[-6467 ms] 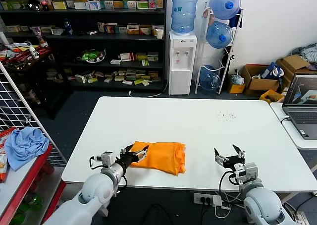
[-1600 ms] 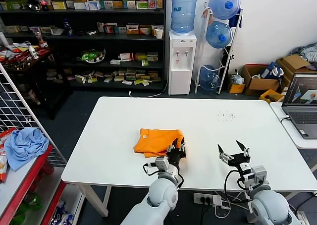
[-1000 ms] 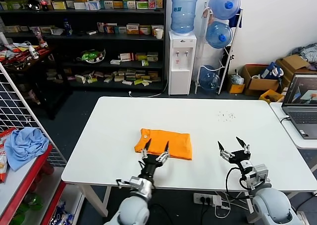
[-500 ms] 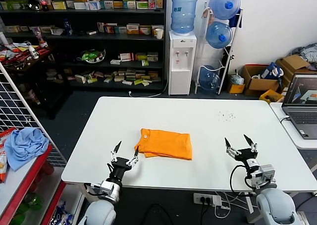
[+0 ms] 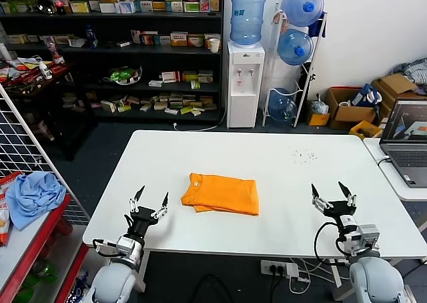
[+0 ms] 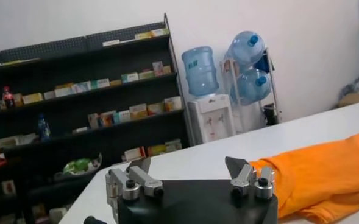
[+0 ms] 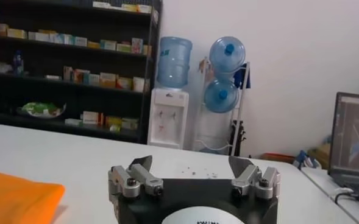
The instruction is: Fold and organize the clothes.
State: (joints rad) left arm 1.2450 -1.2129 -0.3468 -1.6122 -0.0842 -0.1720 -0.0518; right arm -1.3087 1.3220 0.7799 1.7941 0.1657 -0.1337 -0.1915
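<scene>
The white surface [image 5: 280, 176] is spreading out in front of me, and behind it a dark shelving unit [image 5: 113, 49] full of boxes is lining the back wall, with a water dispenser [image 5: 245, 83] and a rack of blue water bottles [image 5: 297, 43] standing to its right. A laptop [image 5: 405, 143] is sitting open on a side desk off my right edge, and a light blue cloth [image 5: 33, 193] is lying on a red cart to my left, beside a wire grid panel.

The orange T-shirt [image 5: 221, 193] is lying folded into a flat rectangle near the middle of the surface, a little toward my near edge, with nothing touching it. One lower layer is peeking out along its near left corner, so the fold is looking slightly uneven there, though I cannot judge how neatly the layers are stacked underneath.

My left tool [image 5: 148, 203] is hovering at the near left edge of the surface, well apart from the T-shirt, its fingers spread wide and gripping nothing. In the left wrist view the left tool [image 6: 191, 176] is pointing along the surface with the T-shirt [image 6: 325, 167] lying ahead and to one side of it.

My right tool [image 5: 334, 199] is hovering at the near right part of the surface, also well apart from the T-shirt, fingers spread wide and empty. In the right wrist view the right tool [image 7: 194, 173] is facing the dispenser, with a corner of the T-shirt [image 7: 17, 198] showing at the side.
</scene>
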